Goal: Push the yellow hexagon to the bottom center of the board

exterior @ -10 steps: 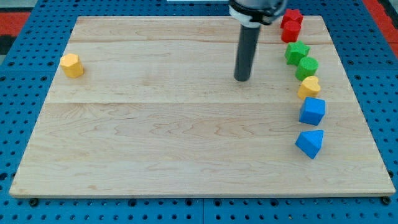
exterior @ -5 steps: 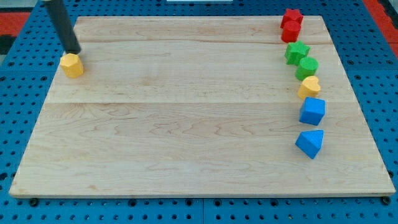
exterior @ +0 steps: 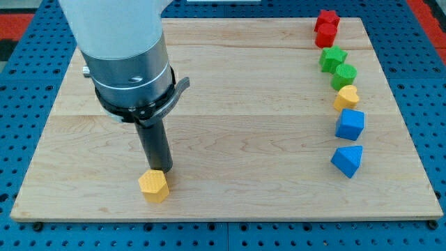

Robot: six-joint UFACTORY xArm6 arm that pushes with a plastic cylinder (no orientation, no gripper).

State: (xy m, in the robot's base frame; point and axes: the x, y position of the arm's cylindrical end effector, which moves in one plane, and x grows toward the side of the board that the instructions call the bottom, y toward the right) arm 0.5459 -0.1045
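While our arm's grey and white body fills the view's upper left and hides a stretch of the board behind it, the dark rod comes down from it toward the view's bottom. We carry no gripper, so nothing on us is spread or pinched; our tool is only that rod. My tip sits at the top edge of the yellow hexagon, and it looks to be touching the block, though the rod's very end merges with the block's upper face and we cannot see a clear line between them.

That hexagon lies near the board's bottom edge, left of the middle, well apart from every other block.

Along the view's right runs a column of blocks. At its top, two red blocks are stacked so tightly in the view that we cannot separate their outlines; the upper one looks star-like. Below come a green star, then a green block just beside it whose shape we cannot make out, then a yellow heart touching or nearly touching that green one. Further down sit a blue cube and, nearer the bottom, a blue triangular block.

A blue pegboard surrounds the board, cut off at all edges.
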